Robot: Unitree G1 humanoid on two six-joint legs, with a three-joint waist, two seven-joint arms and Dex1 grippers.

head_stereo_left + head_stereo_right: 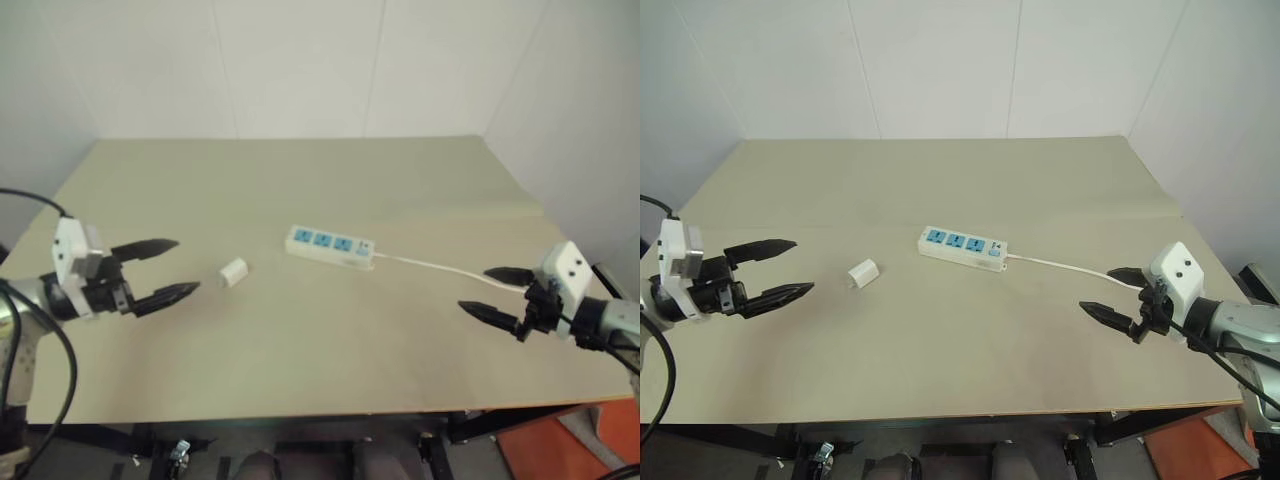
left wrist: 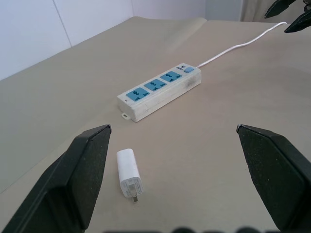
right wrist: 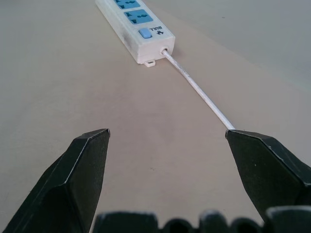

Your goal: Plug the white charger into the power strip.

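The white charger (image 1: pixel 233 271) lies on its side on the beige table (image 1: pixel 300 180), left of centre, its prongs visible in the left wrist view (image 2: pixel 129 173). Just right of it the power strip (image 1: pixel 330 246) lies flat with three blue outlet faces up, and its thin white cord (image 1: pixel 440 267) trails off to the right. My left gripper (image 1: pixel 173 267) hovers open to the left of the charger, a short gap away, pointing at it. My right gripper (image 1: pixel 490 292) hangs open near the table's right edge, over the cord's far end, holding nothing.
White walls (image 1: pixel 300 60) close in behind and to the right of the table. The cord (image 3: pixel 199 92) runs across the surface between the strip (image 3: pixel 133 22) and my right fingers (image 3: pixel 265 167). An orange patch of floor (image 1: pixel 560 450) shows below the front right corner.
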